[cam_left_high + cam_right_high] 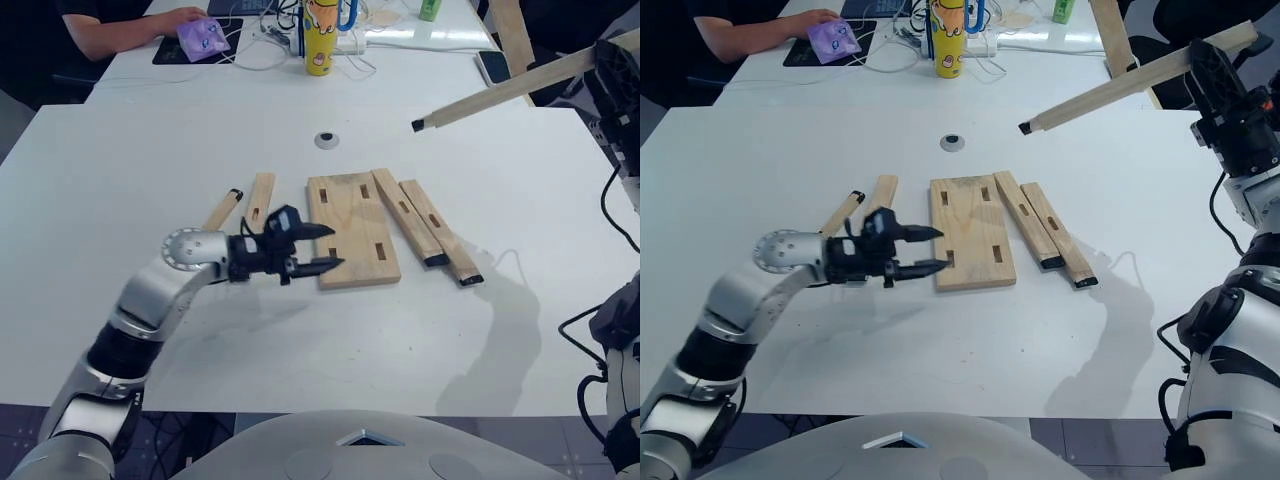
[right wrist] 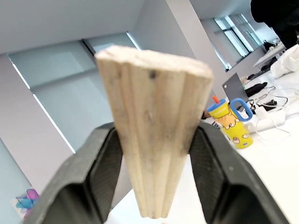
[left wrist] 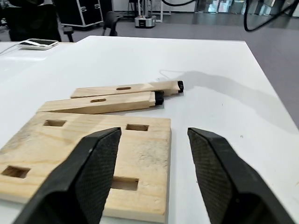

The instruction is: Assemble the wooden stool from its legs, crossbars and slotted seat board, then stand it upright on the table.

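as left end effector [image 1: 336, 248] (spread) hovers, seat board [image 1: 362, 222] lies just ahead.

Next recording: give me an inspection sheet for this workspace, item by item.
Surface: white table, level.
Job's things: seat board flat at centre, slots showing; two legs flat to its right; two pieces flat to its left; held leg up in the air.
Clutter: small round puck beyond the board.
Grippers: left gripper open by the board's near-left edge; right gripper shut on the held leg, raised.
Cables: white cables on the rear table.
Surroundings: cup and pouch on the rear table.
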### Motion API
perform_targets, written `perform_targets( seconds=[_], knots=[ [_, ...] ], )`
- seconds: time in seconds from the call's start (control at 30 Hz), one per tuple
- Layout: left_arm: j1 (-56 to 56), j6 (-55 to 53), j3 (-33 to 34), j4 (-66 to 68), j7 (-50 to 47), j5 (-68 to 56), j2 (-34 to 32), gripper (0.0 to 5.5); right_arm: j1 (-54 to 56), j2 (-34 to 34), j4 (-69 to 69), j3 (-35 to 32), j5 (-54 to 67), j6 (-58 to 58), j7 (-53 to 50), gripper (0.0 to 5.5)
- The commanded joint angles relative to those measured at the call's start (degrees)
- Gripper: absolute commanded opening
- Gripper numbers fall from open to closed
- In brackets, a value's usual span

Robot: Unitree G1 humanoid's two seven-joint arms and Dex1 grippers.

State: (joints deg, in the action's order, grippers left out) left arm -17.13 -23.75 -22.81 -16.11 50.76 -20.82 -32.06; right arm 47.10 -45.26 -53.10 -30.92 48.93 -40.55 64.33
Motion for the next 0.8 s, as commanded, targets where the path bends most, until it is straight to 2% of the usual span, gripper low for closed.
perform_targets(
  seconds=[0.03,0.27,0.53,0.67,0.8],
  knots=[
    [-3.92,4.96,-6.51,6.01,2.08,7.73,2.99,2.65,1.74,2.17,-2.46,0.53,-1.98,0.83,1.21,2.04],
    [-8.14,9.80,-14.68,15.73,1.01,20.63,8.70,2.65,0.52,6.31,-0.84,0.75,-2.49,-0.33,2.42,2.04],
    [-9.59,8.84,-13.48,21.10,-5.30,25.81,16.52,2.65,-0.68,9.08,2.02,1.14,-3.30,-1.75,3.53,2.04],
    [-9.64,1.84,-11.44,21.61,-4.10,25.04,16.00,2.65,-1.03,9.71,3.02,1.51,-3.93,-1.63,3.71,2.04],
    [-6.82,-0.45,-10.75,20.07,0.25,25.04,9.85,2.65,-1.49,10.02,5.68,2.85,-4.22,-1.52,5.29,2.04]
  ],
)
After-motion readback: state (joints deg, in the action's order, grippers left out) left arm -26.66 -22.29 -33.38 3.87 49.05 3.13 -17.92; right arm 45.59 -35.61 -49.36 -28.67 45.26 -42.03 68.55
